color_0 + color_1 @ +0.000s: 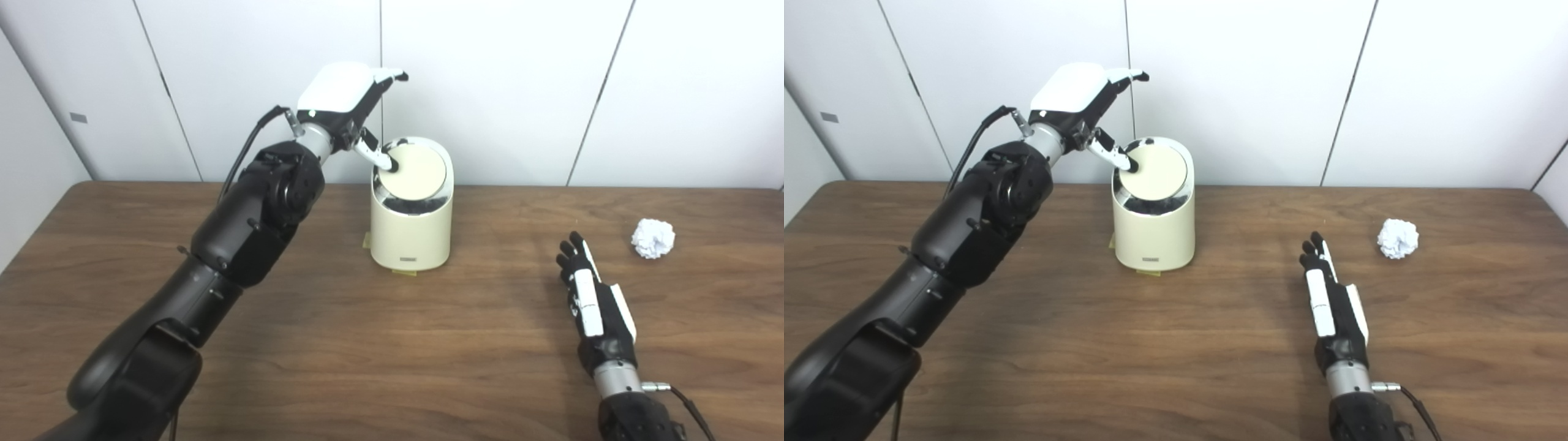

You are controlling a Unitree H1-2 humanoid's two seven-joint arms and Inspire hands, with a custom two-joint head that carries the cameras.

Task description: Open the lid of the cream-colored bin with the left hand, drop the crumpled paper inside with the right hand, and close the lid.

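Nearest us our right hand (593, 301) hovers, fingers spread and empty — crumpled paper (653, 238) up-right of it — while our left hand (343, 98), fingers loose, thumb-presses the bin lid (415, 171).

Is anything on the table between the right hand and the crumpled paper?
Nothing visible. The right hand hovers open over the bare table, with the crumpled paper beyond it to the right. The cream-colored bin stands near the middle of the table.
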